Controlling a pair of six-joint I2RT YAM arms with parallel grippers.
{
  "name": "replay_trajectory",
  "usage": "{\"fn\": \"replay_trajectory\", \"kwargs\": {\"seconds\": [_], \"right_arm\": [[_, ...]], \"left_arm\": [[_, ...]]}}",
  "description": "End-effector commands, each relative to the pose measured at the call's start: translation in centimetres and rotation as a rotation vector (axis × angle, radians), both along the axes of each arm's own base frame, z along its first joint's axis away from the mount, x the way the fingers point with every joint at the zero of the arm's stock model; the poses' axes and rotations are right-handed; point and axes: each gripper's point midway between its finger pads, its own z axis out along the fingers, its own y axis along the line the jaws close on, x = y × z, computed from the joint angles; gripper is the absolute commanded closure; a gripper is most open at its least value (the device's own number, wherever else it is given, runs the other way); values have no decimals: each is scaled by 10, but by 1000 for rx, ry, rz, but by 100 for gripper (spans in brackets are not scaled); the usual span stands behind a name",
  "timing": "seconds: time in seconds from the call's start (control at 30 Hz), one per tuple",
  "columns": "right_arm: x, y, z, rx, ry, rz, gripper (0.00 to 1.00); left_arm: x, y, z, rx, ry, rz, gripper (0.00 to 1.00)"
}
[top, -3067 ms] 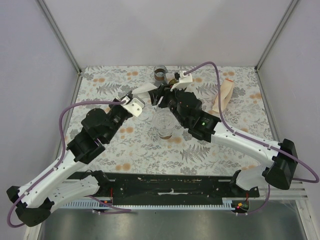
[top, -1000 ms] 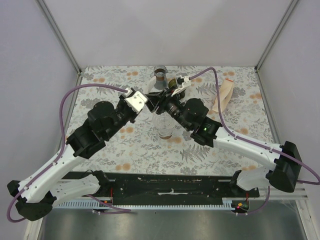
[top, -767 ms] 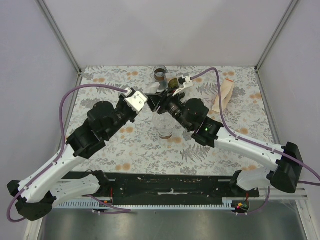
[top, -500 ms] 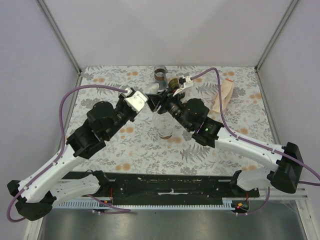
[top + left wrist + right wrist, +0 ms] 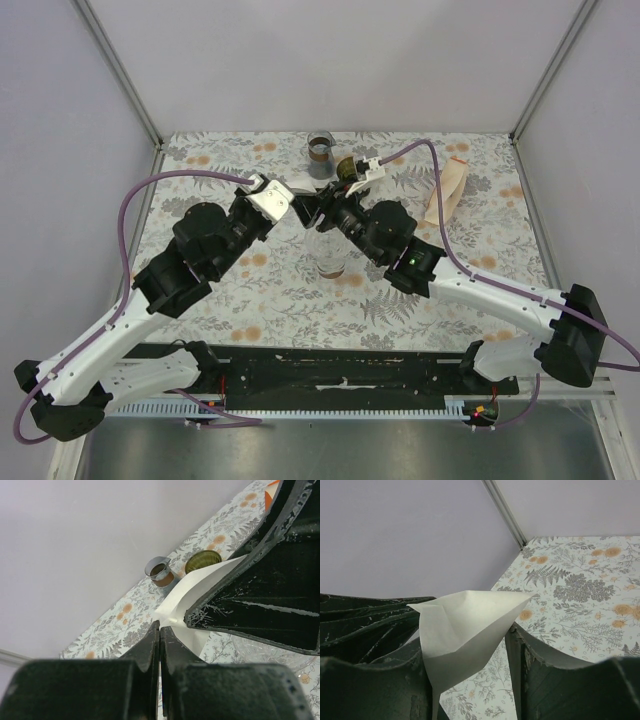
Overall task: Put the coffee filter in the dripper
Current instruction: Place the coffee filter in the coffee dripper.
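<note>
The coffee filter is hanging in the air between the two arms, near the glass carafe and well short of the dripper. The dripper is sitting on the table beside the jar and looking empty. The left gripper is pinching the paper's lower corner, its fingers pressed fully together. The right gripper is standing roughly half open with the cone between its fingers. Whether it is bearing any of the paper I cannot tell.

The step in hand is probably spreading the flat filter into an open cone. That is calling for a light touch: the pinch staying on the seam corner, the other fingers only coaxing the mouth wide, and no pulling that could tear or crumple it.

The paper is showing thin, white and matte, creased along one fold and bulging into a pointed pocket. The dripper is reading as dark olive, see-through and round-mouthed. The table is wearing a fern-and-orange-flower print.
</note>
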Motion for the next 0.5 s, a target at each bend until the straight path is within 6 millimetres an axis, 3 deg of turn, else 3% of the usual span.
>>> {"fn": "replay_trajectory", "kwargs": {"seconds": [0.0, 0.17, 0.47], "right_arm": [[5, -11, -12, -58, 4, -44, 45], [7, -10, -10, -50, 1, -42, 45], [-4, 2, 3, -34, -76, 46, 34]], "left_arm": [[0, 4, 40, -86, -106, 13, 98], [1, 5, 39, -93, -95, 22, 98], [0, 1, 35, -79, -81, 4, 98]]}}
